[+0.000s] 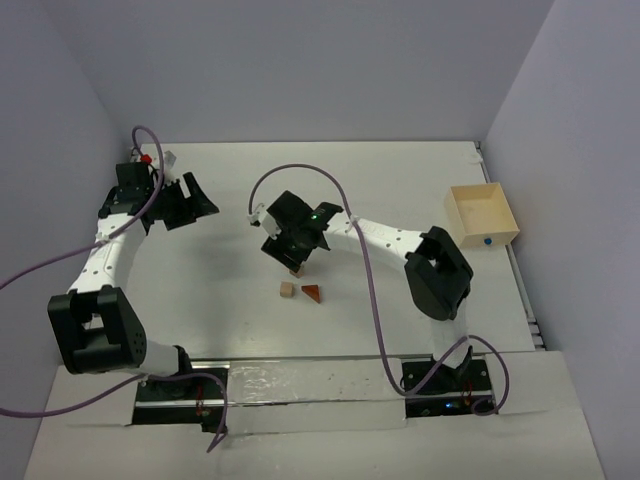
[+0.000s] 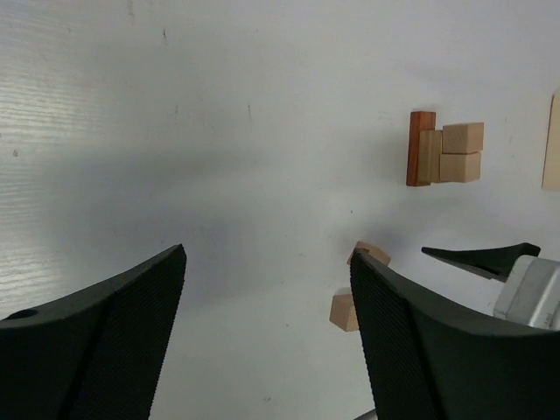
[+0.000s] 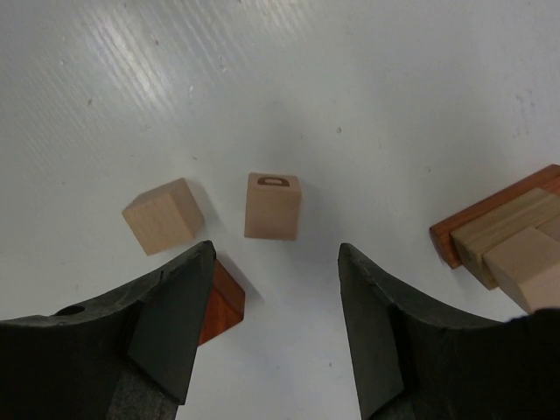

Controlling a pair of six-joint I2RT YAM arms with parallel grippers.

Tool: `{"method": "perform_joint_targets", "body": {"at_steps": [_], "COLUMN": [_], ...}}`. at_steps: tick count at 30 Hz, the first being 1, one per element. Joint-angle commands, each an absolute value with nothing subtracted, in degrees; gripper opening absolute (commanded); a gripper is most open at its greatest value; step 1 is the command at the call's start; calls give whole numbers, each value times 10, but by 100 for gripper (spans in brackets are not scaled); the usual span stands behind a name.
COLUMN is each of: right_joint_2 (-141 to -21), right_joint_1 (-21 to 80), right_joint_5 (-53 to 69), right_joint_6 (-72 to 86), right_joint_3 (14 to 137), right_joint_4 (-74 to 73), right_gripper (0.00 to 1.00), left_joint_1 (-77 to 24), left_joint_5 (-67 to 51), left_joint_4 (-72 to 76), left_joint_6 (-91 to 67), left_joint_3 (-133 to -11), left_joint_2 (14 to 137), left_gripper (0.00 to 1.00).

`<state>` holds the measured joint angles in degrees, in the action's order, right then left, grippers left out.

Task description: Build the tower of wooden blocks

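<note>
Danger sits in the crowding. The right gripper [image 3: 275,254] hangs empty, jaws wide apart, over a tan cube [image 3: 273,206]. A second tan cube [image 3: 163,215] and the reddish-brown wedge [image 3: 223,302] lie just beside one finger, and the tower [image 3: 503,229] sits near the other, though its height is hard to judge from these views. A descent off-centre could nudge a neighbour, or clip the stack and topple it. The left gripper [image 2: 267,254], also spread and empty, hovers well apart.
</note>
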<state>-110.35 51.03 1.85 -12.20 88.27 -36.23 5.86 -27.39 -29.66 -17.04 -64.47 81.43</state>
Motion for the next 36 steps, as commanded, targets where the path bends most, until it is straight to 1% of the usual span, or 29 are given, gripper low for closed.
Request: {"method": "perform_joint_targets", "body": {"at_steps": [1,3,4,5,6,7,11,12,17,20,23,27,30,33,36], "right_joint_2": [-1142,-1153,-1155,-1155,-1153,-1151,-1148,-1150,-1168,-1185,-1198,-1203,-1207,-1206,-1205], "right_joint_1": [512,513,513,513,514,514,515,515,514,514,512,507,504,503,502], "right_joint_5": [9,6,3,-3,-12,-19,-23,-20,4,24,25,22,20,21,22], "right_joint_6": [-80,-76,-71,-66,-64,-61,-56,-55,-61,-66,-67,-70,-73,-75,-72], "right_joint_3": [940,949,946,943,939,936,931,933,941,951,956,952,952,953,956], "right_joint_4": [-421,-429,-429,-427,-424,-422,-415,-416,-419,-419,-418,-414,-411,-411,-412], "right_gripper": [66,69,75,83,93,99,99,99,90,86,82,80,76,65,49], "left_joint_1": [64,67,72,79,87,93,98,98,98,98,98,98,98,98,98], "left_joint_5": [-270,-267,-266,-268,-275,-280,-279,-274,-283,-276,-277,-277,-279,-278,-279], "left_joint_4": [-272,-270,-267,-261,-252,-242,-215,-209,-229,-246,-247,-247,-244,-243,-242], "left_joint_6": [-192,-201,-215,-227,-236,-243,-255,-253,-242,-240,-240,-242,-243,-244,-245], "left_joint_3": [-652,-649,-646,-642,-636,-625,-598,-595,-609,-627,-634,-633,-629,-628,-629], "left_joint_2": [812,816,819,821,820,817,806,802,813,827,837,838,838,837,840], "left_gripper": [86,95,98,99,99,99,99,99,99,97,95,94,94,93,93]}}
